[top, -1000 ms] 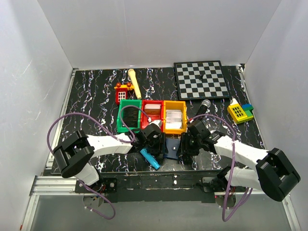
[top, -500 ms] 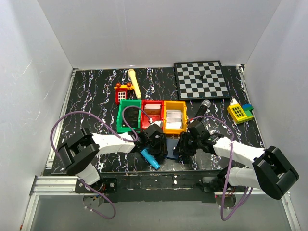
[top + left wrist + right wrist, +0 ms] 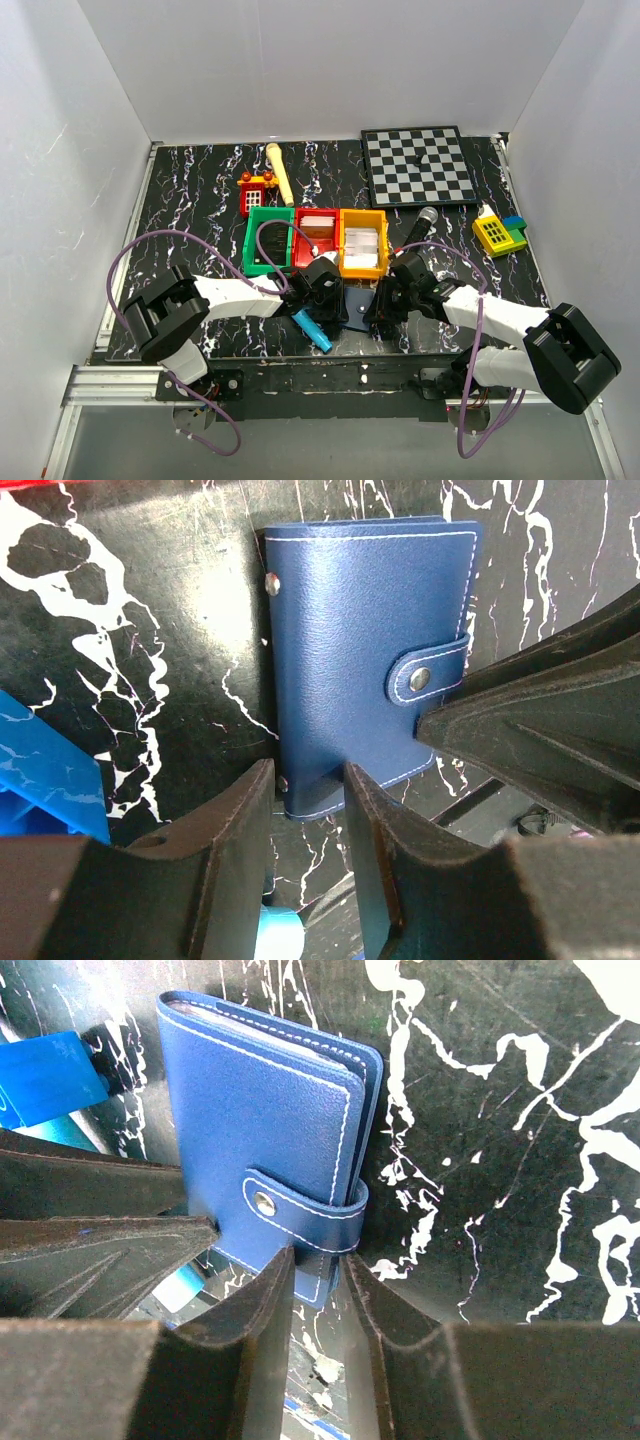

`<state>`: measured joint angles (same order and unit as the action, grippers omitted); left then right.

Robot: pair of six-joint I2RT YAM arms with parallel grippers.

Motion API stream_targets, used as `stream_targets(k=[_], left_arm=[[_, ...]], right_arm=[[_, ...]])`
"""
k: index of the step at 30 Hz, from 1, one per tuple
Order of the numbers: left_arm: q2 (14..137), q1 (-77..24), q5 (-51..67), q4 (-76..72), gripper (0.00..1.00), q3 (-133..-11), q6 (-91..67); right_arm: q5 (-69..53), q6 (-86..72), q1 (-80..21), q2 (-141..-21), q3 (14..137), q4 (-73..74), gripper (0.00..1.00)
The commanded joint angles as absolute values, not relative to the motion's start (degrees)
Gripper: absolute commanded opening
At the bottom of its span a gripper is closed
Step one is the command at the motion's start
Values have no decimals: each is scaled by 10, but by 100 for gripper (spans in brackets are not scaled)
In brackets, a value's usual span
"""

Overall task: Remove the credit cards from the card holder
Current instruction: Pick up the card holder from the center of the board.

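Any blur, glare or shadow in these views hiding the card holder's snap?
Top external: evenly lit and sharp, but the card holder is tiny and partly hidden. Left wrist: holder crisp, snap legible, no glare; left gripper dark up close. Right wrist: same, right gripper slightly soft.

**Operator:** Any text, labels or numbers to log from this moment?

**Inspector:** None that you can read, in any of the three views. The card holder [image 3: 370, 650] shows only white stitching and metal snaps on its cover, with no lettering.
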<state>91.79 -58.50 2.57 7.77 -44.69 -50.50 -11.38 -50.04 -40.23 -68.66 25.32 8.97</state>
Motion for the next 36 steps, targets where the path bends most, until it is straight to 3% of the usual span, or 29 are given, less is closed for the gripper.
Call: stream_targets(k=[1,6,11,36], left_arm=[[918,-590,29,73,33,-455,-497],[922,-590,32,72,33,-456,-495],[914,-590,29,69,33,-451,-495],[736,-589,-29,-28,47,-342,-505]], right_arm=[[-122,-502,-402,-681,247,79,29],[-127,-498,-402,-671,247,77,23],[-129,-495,-403,-662,246,83,1],[-130,-433,-402,-549,251,151,1]])
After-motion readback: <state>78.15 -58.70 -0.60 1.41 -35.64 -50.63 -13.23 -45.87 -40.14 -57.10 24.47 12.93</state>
